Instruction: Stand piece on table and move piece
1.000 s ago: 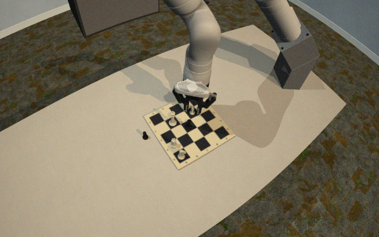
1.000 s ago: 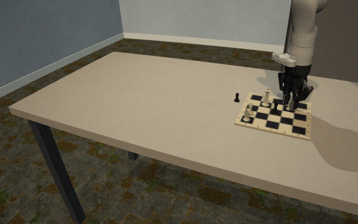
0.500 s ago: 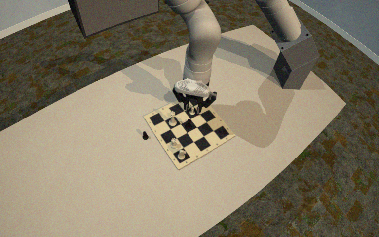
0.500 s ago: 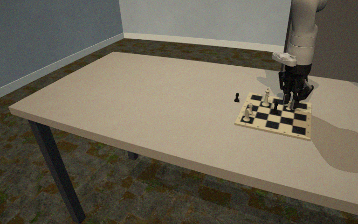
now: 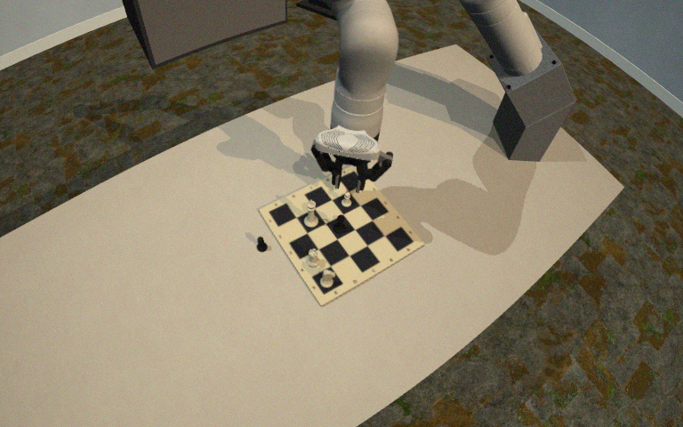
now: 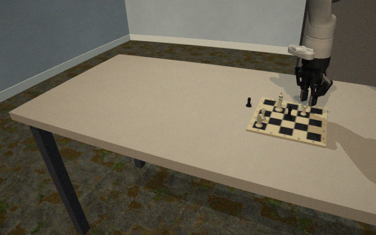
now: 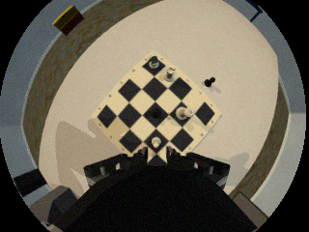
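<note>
Two fingers (image 5: 347,187) part-open, empty, above white pawn (image 5: 346,199) on board (image 5: 370,274).

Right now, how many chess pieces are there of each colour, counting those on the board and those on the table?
White pieces: 4 (king, pawn, piece, piece)
Black pieces: 2 (on the board, pawn on the table)
Total: 6

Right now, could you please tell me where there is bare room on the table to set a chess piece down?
The widest free stretch of the beige table runs from the small black pawn to the table's far left end. Another lies between the checkered chessboard and the near edge. It is crowded at the board's far side, where the open black claw hangs above a small white pawn.
</note>
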